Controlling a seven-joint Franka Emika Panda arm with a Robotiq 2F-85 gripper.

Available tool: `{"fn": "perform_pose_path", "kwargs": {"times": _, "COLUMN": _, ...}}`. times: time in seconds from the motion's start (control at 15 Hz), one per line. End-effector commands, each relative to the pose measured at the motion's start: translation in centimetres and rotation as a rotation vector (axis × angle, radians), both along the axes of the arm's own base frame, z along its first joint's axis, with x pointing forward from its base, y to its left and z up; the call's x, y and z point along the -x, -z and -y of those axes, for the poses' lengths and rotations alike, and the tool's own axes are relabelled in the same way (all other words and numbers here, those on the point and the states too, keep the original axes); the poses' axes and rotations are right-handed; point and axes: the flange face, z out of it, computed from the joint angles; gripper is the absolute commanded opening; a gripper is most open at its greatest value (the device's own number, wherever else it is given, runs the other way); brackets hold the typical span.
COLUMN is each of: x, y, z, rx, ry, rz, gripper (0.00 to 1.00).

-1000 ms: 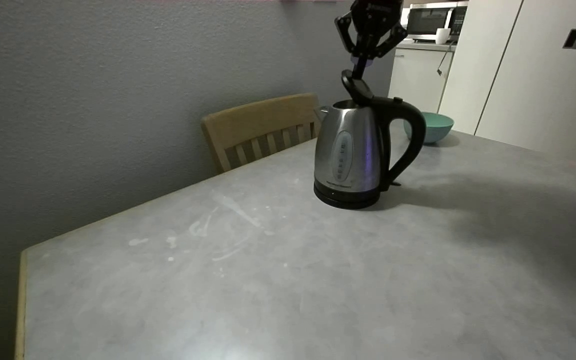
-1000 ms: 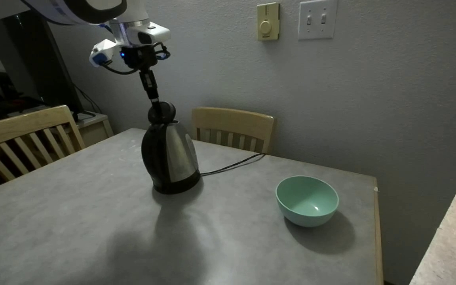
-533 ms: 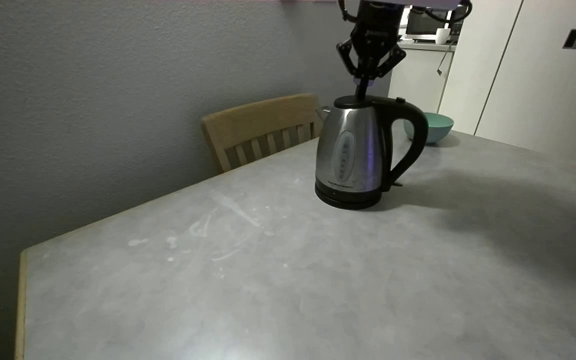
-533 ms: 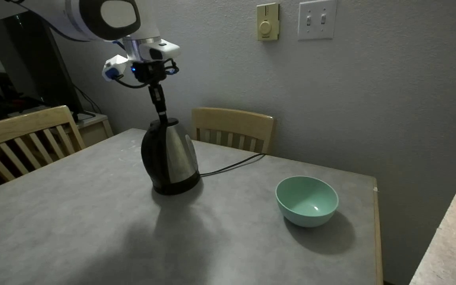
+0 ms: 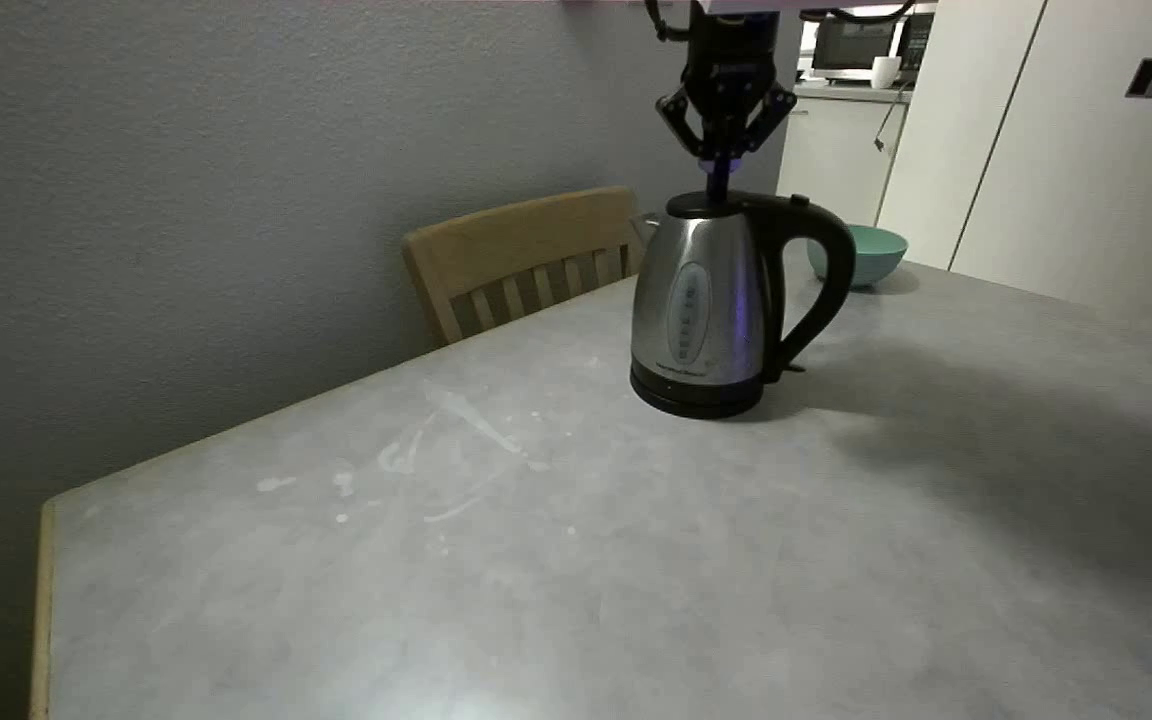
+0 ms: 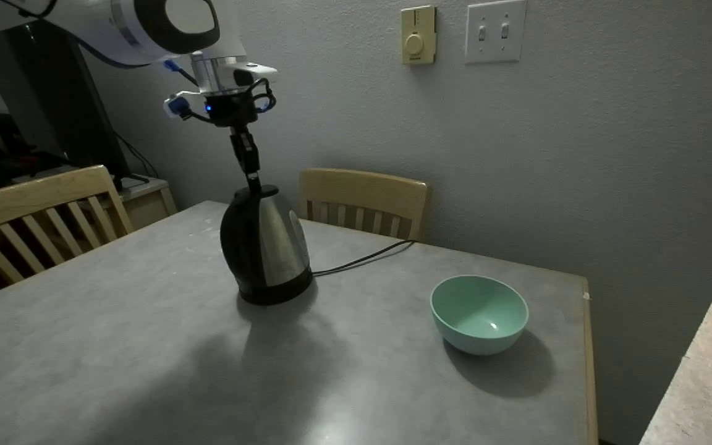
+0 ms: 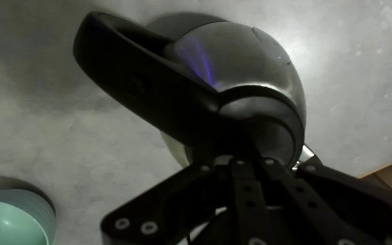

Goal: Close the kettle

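Kettle (image 5: 696, 300) lid (image 5: 693, 206) was up a second ago, now it's flat, claw (image 5: 718, 184) pressed together on top. Green bowl (image 6: 478, 321) is well apart, near a desk (image 6: 381, 321) corner.

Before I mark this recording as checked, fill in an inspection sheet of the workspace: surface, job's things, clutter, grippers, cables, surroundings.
Surface: grey table, with pale marks on it.
Job's things: kettle upright on the table, lid down; whether it is latched cannot be told.
Clutter: green bowl, upright, apart from the kettle.
Grippers: one gripper, shut, reaching down to the lid, apparently touching it.
Cables: black cord running from beside the kettle toward the table's edge; wires above the gripper.
Surroundings: wooden chairs at the table, grey wall with a switch plate, microwave in the background.
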Motion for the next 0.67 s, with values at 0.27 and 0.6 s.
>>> {"fn": "perform_pose_path", "kwargs": {"times": 0.27, "x": 0.0, "y": -0.7, "z": -1.5, "rx": 0.033, "ry": -0.08, "rz": 0.023, "gripper": 0.0}}
{"fn": "perform_pose_path", "kwargs": {"times": 0.6, "x": -0.4, "y": -2.8, "z": -1.7, "rx": 0.033, "ry": -0.1, "rz": 0.066, "gripper": 0.0}}
